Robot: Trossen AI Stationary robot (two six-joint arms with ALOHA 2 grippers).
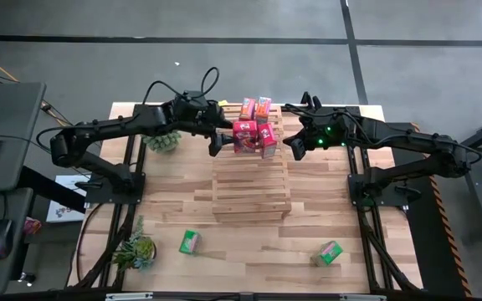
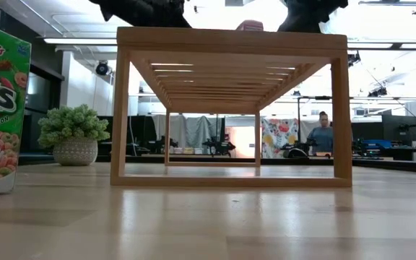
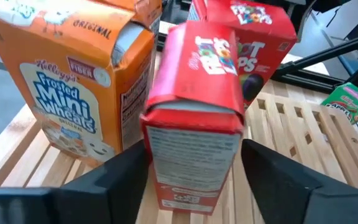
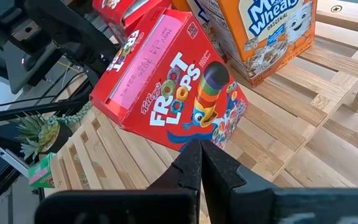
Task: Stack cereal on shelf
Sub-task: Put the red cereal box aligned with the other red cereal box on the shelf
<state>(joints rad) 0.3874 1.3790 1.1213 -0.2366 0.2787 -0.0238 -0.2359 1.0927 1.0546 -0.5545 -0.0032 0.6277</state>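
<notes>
while the left gripper [image 1: 222, 140] spreads open around a red box [image 1: 243, 136] on the shelf [image 1: 250, 180], the right gripper [image 1: 294, 147] sits beside it, fingers closed. two orange boxes [image 1: 255, 108] stand behind.

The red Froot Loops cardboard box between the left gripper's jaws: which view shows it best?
The left wrist view: the red Froot Loops cardboard box fills it, upright between open jaws. The high view shows it small; the right wrist view only its top; the low view hides it.

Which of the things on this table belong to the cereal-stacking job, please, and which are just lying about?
Job: orange boxes, red boxes, green boxes and, shelf, left gripper, right gripper.
Lying about: potted plants and.
</notes>
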